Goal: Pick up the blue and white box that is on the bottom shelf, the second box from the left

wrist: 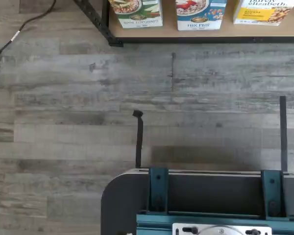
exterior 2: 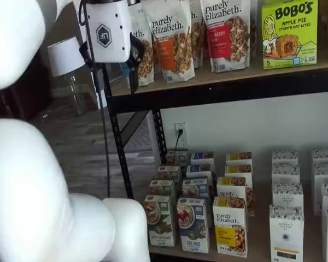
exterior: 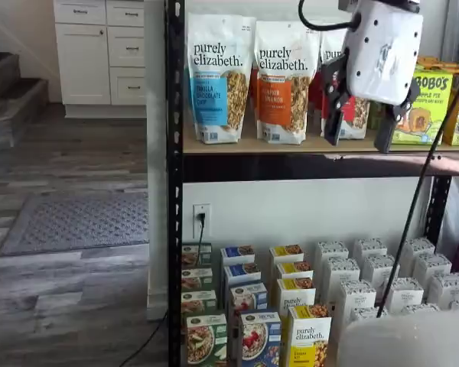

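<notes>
Glossy cardboard blue and white box [exterior 2: 192, 225], tan wooden bottom shelf [wrist: 206, 33]

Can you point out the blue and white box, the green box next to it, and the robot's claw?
Blue and white box [exterior 2: 192, 224]: a shelf view, front face.
Green box [exterior 2: 159, 218]: a shelf view, front face.
Gripper [exterior: 358, 130]: a shelf view, open gap between its black fingers.

The blue and white box [wrist: 201, 14], far beyond the fingers, is cut off at the frame edge in the wrist view; only its lower part shows. In a shelf view its base [exterior: 260, 340] is cropped. Small print is unreadable.
</notes>
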`<state>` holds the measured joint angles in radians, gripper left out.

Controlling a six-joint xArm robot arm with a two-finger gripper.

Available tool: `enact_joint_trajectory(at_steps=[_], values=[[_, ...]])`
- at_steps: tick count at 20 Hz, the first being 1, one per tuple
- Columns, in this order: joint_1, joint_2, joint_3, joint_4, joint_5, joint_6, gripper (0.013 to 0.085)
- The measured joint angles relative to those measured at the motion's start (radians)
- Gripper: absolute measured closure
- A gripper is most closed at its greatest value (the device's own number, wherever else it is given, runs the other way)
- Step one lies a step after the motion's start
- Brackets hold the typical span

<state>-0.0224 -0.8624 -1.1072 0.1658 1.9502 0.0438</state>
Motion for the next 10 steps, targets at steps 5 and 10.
enact_joint_trajectory(at_steps=[5,10], values=[[0.016,-0.034,0.063,-0.004,-0.043,0.008,0.0130],[0.039,-0.068,0.143,-0.020,-0.103,0.020,0.0130]])
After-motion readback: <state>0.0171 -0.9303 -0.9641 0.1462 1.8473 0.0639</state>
